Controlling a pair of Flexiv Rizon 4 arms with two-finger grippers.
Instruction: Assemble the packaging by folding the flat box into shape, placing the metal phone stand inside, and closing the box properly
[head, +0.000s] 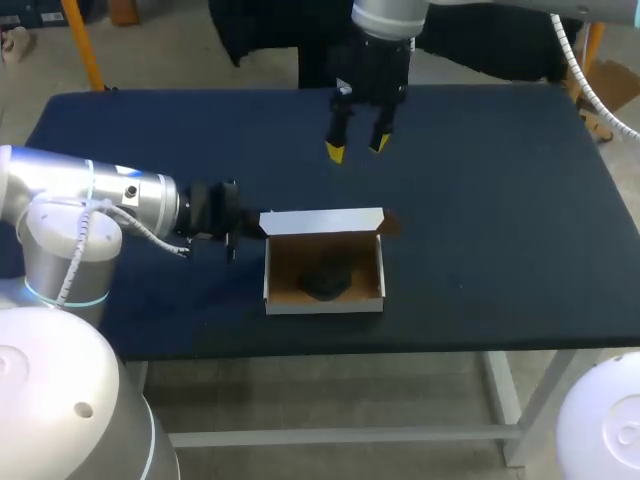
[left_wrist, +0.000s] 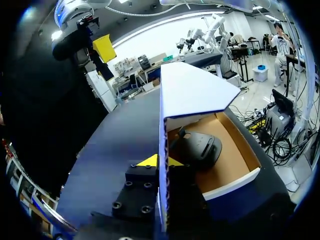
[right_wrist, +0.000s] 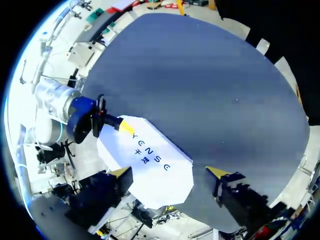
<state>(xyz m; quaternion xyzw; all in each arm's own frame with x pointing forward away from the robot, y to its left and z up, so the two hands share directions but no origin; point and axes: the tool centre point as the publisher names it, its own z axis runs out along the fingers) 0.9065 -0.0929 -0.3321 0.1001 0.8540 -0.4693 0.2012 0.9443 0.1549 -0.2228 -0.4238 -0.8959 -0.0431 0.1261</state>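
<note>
Box (head: 325, 302) sits folded below the frame's middle, phone stand (head: 327, 281) already inside, left gripper (head: 258, 227) pinching its lid's left end, right gripper (head: 357, 147) hanging spread wide at upper middle; folding down the raised lid (head: 322, 221) looks next.

Box (head: 323, 262): frame centre, on table (head: 500, 200).
Phone stand (head: 328, 281): in box.
Left gripper (left_wrist: 160, 161): astride raised lid's left end.
Right gripper (head: 358, 148): upper middle, behind box, well apart.
</note>
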